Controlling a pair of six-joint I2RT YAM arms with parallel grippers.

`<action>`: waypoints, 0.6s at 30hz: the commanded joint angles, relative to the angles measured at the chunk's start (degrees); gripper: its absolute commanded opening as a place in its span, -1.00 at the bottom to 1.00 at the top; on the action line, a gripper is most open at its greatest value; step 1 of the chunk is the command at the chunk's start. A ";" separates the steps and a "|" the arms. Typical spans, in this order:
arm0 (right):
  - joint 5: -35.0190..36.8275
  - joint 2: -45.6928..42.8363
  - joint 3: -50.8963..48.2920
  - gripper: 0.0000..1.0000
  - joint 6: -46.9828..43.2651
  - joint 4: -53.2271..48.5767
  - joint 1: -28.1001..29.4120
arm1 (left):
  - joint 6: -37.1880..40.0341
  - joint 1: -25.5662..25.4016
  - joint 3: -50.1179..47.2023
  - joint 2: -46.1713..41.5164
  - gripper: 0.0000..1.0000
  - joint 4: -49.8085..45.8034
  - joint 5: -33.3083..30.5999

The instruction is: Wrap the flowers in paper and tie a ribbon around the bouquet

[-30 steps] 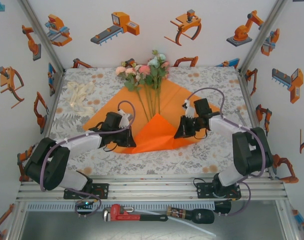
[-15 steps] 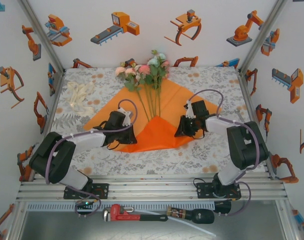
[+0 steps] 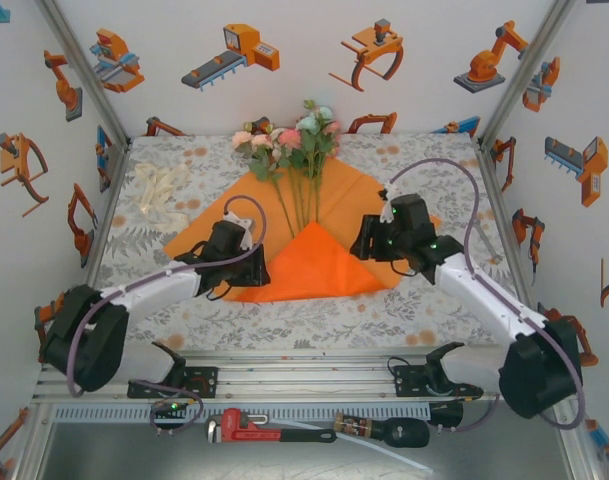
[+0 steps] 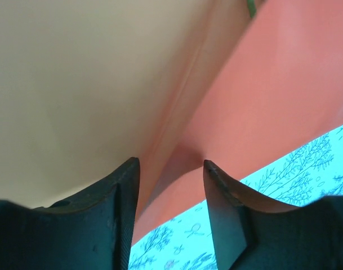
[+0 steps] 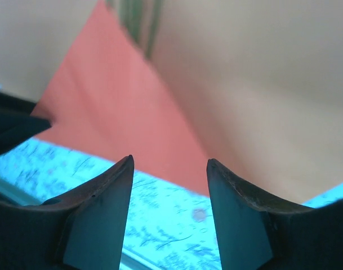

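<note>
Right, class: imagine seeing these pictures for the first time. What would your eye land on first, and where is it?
The bright orange paper in the middle of the table, its near corner folded up into a triangle. Next the flowers, pink, peach and pale blue, at the paper's far edge. The left gripper and right gripper flank the fold, jaws apart.

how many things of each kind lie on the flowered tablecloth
paper: 1
flower bunch: 1
ribbon: 1
total: 3
</note>
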 commanded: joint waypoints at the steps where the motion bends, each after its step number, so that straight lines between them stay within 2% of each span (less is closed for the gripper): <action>1: 1.53 1.10 0.68 -0.02 1.48 -1.46 8.08 | 1.01 -0.38 3.63 -5.41 0.02 -9.73 -4.05; 4: 0.92 6.25 0.04 -0.07 3.60 4.70 13.58 | 1.53 -2.15 3.75 -9.06 -0.06 -10.47 -0.64; 8: 2.12 15.88 0.63 -0.14 5.16 11.81 15.49 | 4.07 -5.81 2.70 -8.95 -0.14 -2.96 16.98; 10: 4.64 19.26 0.21 -0.17 5.81 14.92 15.49 | 4.60 -7.02 3.74 -5.30 -0.15 -1.84 20.98; 13: 8.43 22.18 1.15 -0.17 4.76 15.40 15.49 | 6.26 -7.41 6.15 1.69 -0.10 -1.05 23.46; 15: 8.96 22.91 1.57 -0.17 3.69 15.36 15.49 | 6.29 -7.48 7.40 6.28 0.01 0.54 21.79; 18: 9.25 23.59 1.71 -0.17 2.96 14.53 15.41 | 5.47 -7.37 8.29 11.41 0.03 5.37 21.13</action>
